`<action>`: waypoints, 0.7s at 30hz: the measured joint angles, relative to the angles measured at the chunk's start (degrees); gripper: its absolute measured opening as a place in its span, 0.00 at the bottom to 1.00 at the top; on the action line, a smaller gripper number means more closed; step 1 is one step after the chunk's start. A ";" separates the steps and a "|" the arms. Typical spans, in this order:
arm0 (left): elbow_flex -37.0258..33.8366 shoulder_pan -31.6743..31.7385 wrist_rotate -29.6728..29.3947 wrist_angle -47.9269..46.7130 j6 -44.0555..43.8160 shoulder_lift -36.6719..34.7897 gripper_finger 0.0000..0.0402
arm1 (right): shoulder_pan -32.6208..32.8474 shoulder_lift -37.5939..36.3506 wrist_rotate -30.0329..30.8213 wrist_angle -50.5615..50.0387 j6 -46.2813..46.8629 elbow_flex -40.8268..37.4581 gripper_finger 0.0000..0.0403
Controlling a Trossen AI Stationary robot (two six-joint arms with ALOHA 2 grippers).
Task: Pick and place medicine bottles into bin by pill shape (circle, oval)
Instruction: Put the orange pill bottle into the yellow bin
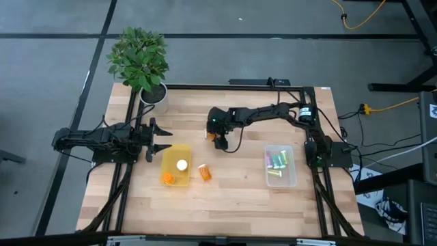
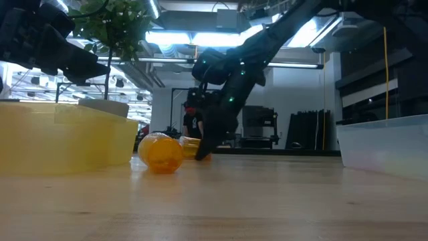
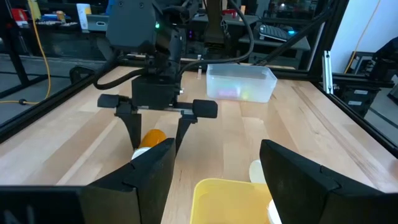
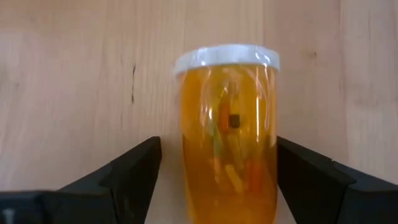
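We see the right gripper [image 4: 214, 180] lowered at table centre, fingers spread either side of an orange bottle [image 4: 227, 134] lying flat (white cap away from the wrist), not squeezing it. Another orange bottle [image 1: 204, 172] lies toward seven o'clock, beside the yellow bin [image 1: 175, 166]. The left gripper [image 1: 162, 140] waits unclenched at nine o'clock; the clear bin [image 1: 280, 165] sits at four.

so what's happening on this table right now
The right gripper is down at the middle of the table with its fingers open on either side of an orange bottle lying there, not yet closed on it. The left gripper waits, open, beside the yellow bin, which already holds two orange bottles. Another orange bottle lies loose just right of that bin. The clear bin holds the pastel vials.
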 joint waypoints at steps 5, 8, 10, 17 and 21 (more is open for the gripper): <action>0.00 0.00 0.00 0.00 0.00 0.00 0.57 | 0.00 0.20 0.04 0.90 -0.01 0.36 0.74; 0.00 0.00 0.00 0.00 0.00 0.00 0.57 | 0.03 0.38 0.32 1.37 0.98 0.81 0.74; -0.02 0.00 0.00 0.00 0.02 0.00 0.57 | 0.02 0.49 0.37 1.84 2.23 1.06 0.74; -0.02 0.00 0.00 0.00 0.00 0.00 0.57 | 0.02 0.57 0.77 1.68 6.07 1.38 0.66; -0.01 0.01 0.00 0.00 0.00 0.00 0.57 | 0.02 0.57 0.87 1.85 8.18 1.40 0.55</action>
